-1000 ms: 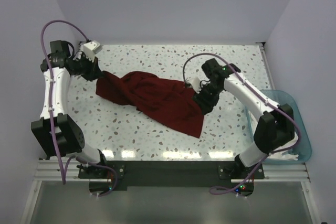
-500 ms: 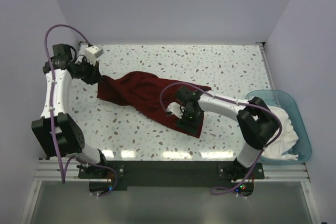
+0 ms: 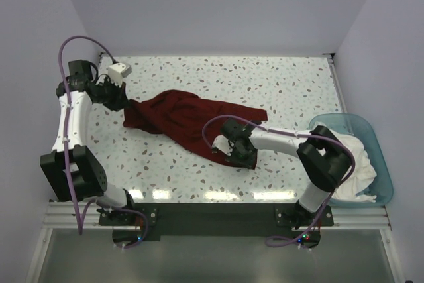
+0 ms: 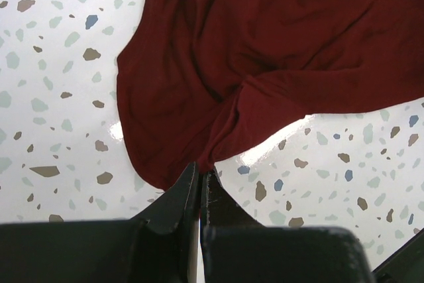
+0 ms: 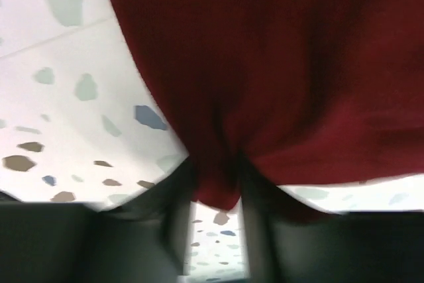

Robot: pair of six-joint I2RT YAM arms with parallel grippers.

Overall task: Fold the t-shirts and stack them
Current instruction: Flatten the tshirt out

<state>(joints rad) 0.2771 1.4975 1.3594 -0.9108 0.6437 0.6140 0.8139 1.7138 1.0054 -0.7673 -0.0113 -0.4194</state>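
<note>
Since a second ago the right gripper had swung from the far right side of the red shirt down to its near right corner, low over the table, and the far right flap it had covered lay bare. The left arm had barely shifted.

The left gripper was at the far left of the table, its jaws pressed tight on the shirt's left edge; the wrist view showed cloth pinched at the very fingertips. The right jaws stood narrow, with a bunch of hem gathered between them. It looked like a grip, though that wrist view was blurred. The red shirt lay crumpled in a slanting band across the middle of the table, stretched between the two grippers. The white shirt sat in the tub off the right edge, untouched.

I judged the step to be spreading the red shirt flat before any fold. To do it well, the right pinch should be confirmed first, since only a shallow bit of cloth seemed caught and it could slip under tension. Both grippers should then lift just enough to free the cloth and draw apart evenly, so the bunched middle opens instead of twisting. The left hold was also at the tips, so a hard pull risked losing it. Laying the shirt down square to the table edge would make the later folds straighter.
</note>
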